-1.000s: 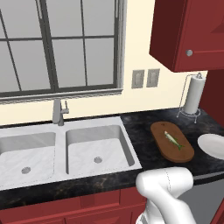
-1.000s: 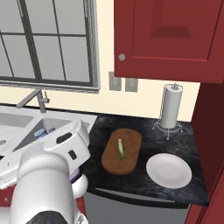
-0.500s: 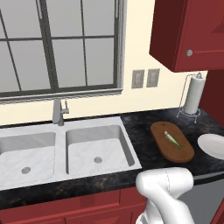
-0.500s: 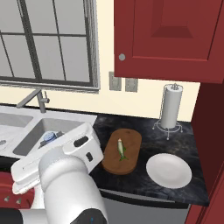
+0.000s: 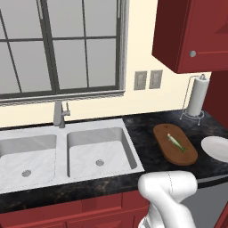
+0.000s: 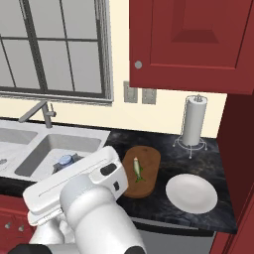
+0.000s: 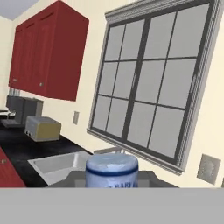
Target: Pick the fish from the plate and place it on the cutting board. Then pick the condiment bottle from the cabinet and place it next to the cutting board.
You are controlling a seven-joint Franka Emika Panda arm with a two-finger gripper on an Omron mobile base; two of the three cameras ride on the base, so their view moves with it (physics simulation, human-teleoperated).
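The fish, small and silvery-green, lies on the brown wooden cutting board. To the board's right sits the white plate with nothing on it. My gripper is shut on the condiment bottle; its pale blue cap and the top of its label show between the fingers. The hand hangs in front of the counter, left of the board. The tall dark red cabinet stands at the counter's right end.
A double sink with a faucet fills the counter's left. A paper towel roll stands at the back right under a red wall cupboard. A toaster sits on a far counter.
The arm has swung, carrying the bottle to the right toward the cutting board. The fish, board and plate have not moved.
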